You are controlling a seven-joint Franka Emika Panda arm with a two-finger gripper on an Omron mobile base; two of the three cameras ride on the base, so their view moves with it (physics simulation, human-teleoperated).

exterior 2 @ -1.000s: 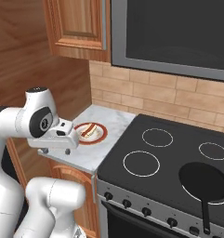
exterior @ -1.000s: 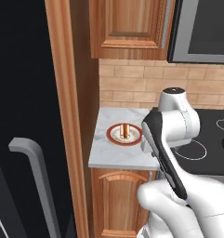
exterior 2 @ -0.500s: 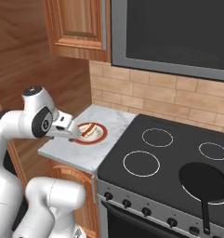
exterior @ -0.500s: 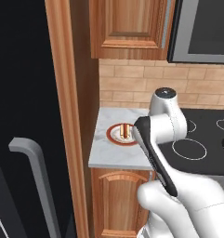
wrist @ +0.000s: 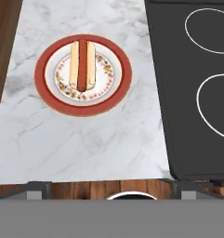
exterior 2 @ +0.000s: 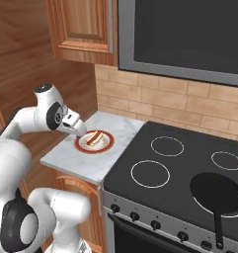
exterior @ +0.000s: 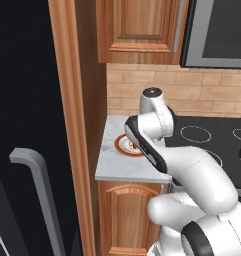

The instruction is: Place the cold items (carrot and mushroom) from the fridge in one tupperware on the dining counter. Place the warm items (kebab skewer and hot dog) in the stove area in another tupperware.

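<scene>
Nearest to us, our gripper (exterior 2: 80, 129) hangs above the front part of the small marbled counter (wrist: 85, 144), with its two fingers set wide apart and nothing between them. A little farther along this counter stands a red-rimmed plate (wrist: 83, 74), and on the plate lies the hot dog (wrist: 82, 65), a reddish sausage in a pale bun, with its long side pointing away from the hand. From the right base view the plate (exterior 2: 95, 142) is just beside and below the gripper, not touching it. To the side is the black stove (exterior 2: 189, 173), and on its front burner rests a dark pan (exterior 2: 214, 190), well apart from the plate.

We judge that the step in hand is to reach for the hot dog. To do it well, we should first bring the hand over the middle of the bun, then come down straight, so that one finger goes on each long side of the bun. We should close across the short width, not along the length. The fingers should stay clear of the plate rim, because a push there could slide the plate. We should close gently, as the bun is probably soft, and lift it straight up.
</scene>
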